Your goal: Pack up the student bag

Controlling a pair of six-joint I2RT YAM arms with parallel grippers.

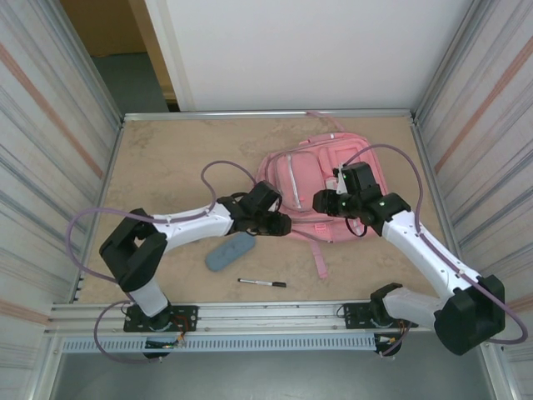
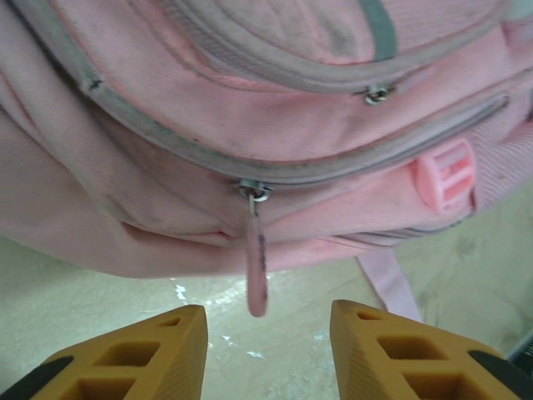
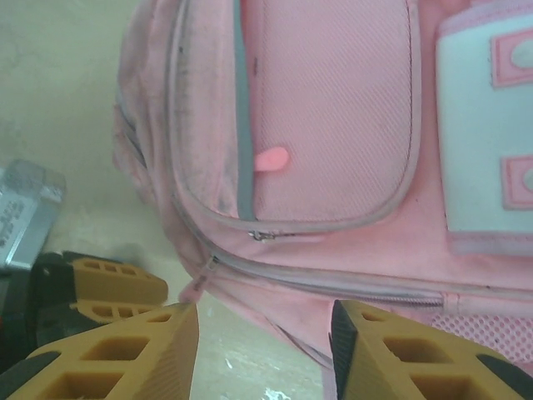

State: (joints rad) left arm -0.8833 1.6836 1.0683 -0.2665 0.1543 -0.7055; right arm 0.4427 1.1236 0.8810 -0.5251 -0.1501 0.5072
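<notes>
The counter (image 1: 166, 158), a tan slab w/ metal walls, carried everything. The student bag (image 1: 300, 179) lay flat, front up, right of centre toward the far half, one strap (image 1: 321, 260) trailing toward the arms. Judging by its sagging folds it was soft, limp fabric, prob. light and near empty. It would likely crumple and slide rather than resist, so a pull on a zip prob. needs the other arm pinning the cloth. Best holds looked like the zip tabs, the strap or a pinch of seam, not the flat panels, which give no edge.

The left fingers (image 2: 125, 350) stood spread w/ nothing between them, just short of the bag's near edge. The right fingers (image 3: 400, 350) were likewise parted and empty, over the bag's near part. A blue-grey pouch (image 1: 229, 252) lay by the left arm, apart from the bag. A thin pen (image 1: 262, 283) lay nearer the arm bases.

The top cam gave the layout, pouch & pen, but there the zips were mere lines. The left wrist cam showed a pink zip tab (image 2: 256, 271) hanging off its slider above the counter, in line w/ the gap between the fingers, plus a round pink buckle (image 2: 445, 175). The right wrist cam showed a white pocket patch (image 3: 483, 125), a second small pink tab (image 3: 271, 158), and the left fingers beside the bag.
</notes>
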